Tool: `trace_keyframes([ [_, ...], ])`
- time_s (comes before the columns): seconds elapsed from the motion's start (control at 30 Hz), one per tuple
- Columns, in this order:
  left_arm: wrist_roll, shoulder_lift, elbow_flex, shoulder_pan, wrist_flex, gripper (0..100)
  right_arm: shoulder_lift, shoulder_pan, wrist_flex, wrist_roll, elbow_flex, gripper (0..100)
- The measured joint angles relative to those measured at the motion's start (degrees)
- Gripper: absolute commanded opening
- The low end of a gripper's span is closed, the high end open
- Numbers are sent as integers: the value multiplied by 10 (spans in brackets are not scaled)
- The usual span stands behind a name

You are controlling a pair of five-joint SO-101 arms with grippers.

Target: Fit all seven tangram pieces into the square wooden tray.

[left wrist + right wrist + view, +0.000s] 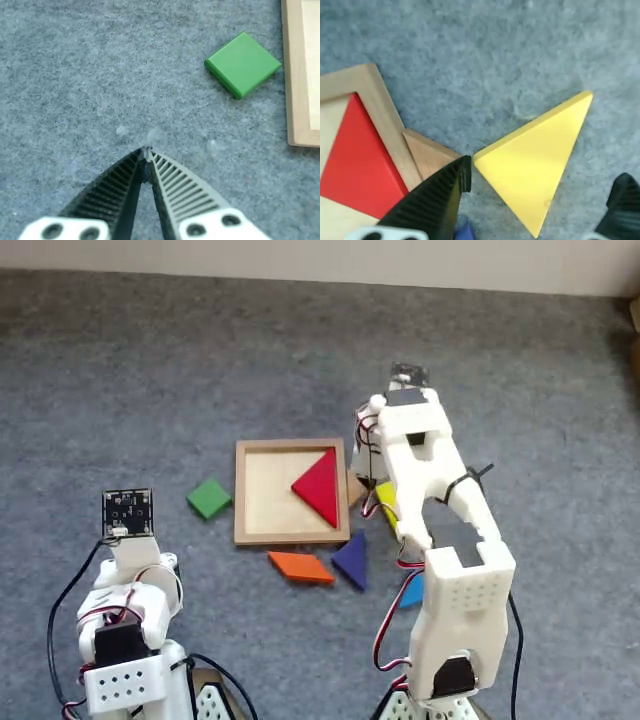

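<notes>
The square wooden tray [243, 492] lies mid-table with a red triangle [320, 486] in its right half. My right gripper [542, 177] hangs open just right of the tray, one finger [442, 197] on each side of the yellow triangle [535, 162], which lies flat on the carpet. A small brown piece [427, 152] rests against the tray rim [385, 110]. My left gripper [146, 152] is shut on nothing, low over bare carpet, short of the green square [243, 64]. An orange parallelogram [300, 566] and a dark blue triangle [352, 558] lie in front of the tray.
A light blue piece [411, 590] pokes out from under the right arm [440, 500]. Grey carpet covers the table, with free room to the far left and behind the tray. The left arm's base [125, 660] stands at the near left.
</notes>
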Motion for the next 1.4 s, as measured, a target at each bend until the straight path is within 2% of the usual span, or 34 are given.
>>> trace_keyframes([
  [0.4,0,0,0,0,0,7,44,21,18,-2,-4,402],
  [0.6,0,0,0,0,-1,7,44,21,21,-1,-3,264],
  [0.73,0,0,0,0,-1,7,44,21,22,2,-3,251],
  [0.93,0,0,0,0,-1,7,44,25,25,67,-3,250],
  [1.4,0,0,0,0,-1,7,21,68,32,269,0,250],
])
